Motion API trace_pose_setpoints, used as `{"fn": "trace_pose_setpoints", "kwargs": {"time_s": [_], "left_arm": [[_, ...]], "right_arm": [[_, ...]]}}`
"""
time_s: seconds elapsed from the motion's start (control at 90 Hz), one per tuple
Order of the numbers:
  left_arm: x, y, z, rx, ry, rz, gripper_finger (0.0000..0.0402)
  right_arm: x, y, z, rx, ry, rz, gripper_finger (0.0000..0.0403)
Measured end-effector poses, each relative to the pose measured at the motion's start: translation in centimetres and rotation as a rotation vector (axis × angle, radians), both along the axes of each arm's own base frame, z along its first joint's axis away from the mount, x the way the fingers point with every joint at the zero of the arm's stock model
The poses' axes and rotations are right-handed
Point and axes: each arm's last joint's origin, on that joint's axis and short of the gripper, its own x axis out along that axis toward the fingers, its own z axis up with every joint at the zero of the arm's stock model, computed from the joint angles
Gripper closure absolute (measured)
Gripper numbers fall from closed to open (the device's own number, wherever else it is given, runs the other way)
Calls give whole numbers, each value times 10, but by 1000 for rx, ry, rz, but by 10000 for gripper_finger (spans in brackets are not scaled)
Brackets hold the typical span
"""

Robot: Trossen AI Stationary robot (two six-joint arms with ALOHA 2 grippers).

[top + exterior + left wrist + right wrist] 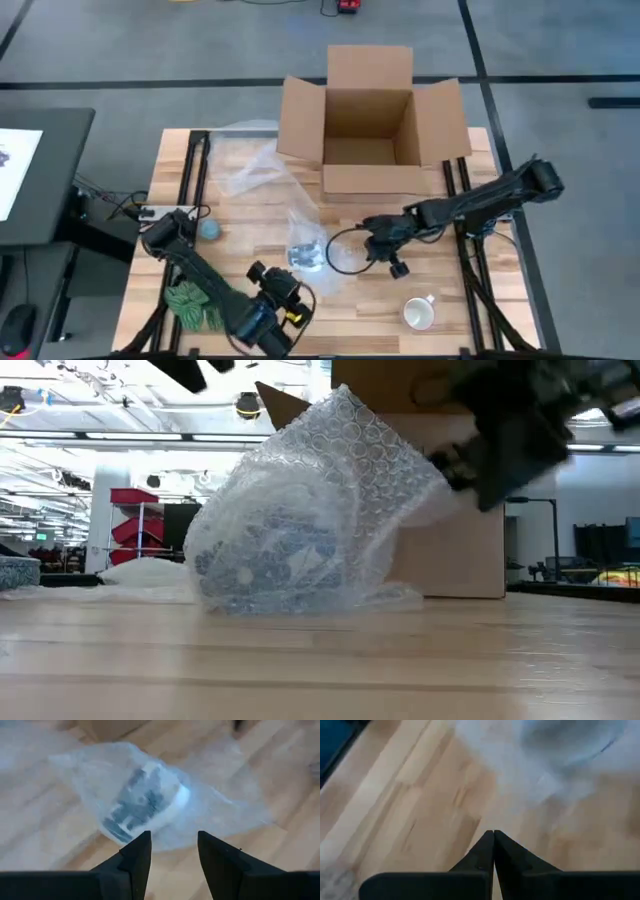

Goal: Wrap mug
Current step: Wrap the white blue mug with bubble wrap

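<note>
A mug with a blue and white pattern [145,800] lies on its side on the wooden table, inside a loose wrap of clear bubble wrap [307,250], [300,510]. My left gripper [174,837], [285,288] is open, just on the near side of the bundle and pointing at it, with nothing between its fingers. My right gripper [493,832], [378,250] is shut over bare wood just to the right of the bundle. It shows dark at the upper right of the low view [505,450].
An open cardboard box [370,120] stands at the far middle of the table. A clear plastic sheet [250,170] lies at its left. A white mug [420,313] sits near right, a green object [190,305] near left, and a small bluish ball [210,230] at left.
</note>
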Motion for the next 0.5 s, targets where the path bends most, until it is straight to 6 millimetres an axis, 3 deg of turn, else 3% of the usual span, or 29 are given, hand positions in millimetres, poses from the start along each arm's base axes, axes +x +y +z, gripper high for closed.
{"fn": "trace_pose_setpoints", "kwargs": {"time_s": [0.256, 0.5], "left_arm": [[22, 39, 0, 67, 48, 84, 260], [17, 60, -34, 97, 145, 172, 261]], "right_arm": [[31, 17, -33, 84, -89, 89, 403], [58, 8, -36, 86, -183, 31, 403]]}}
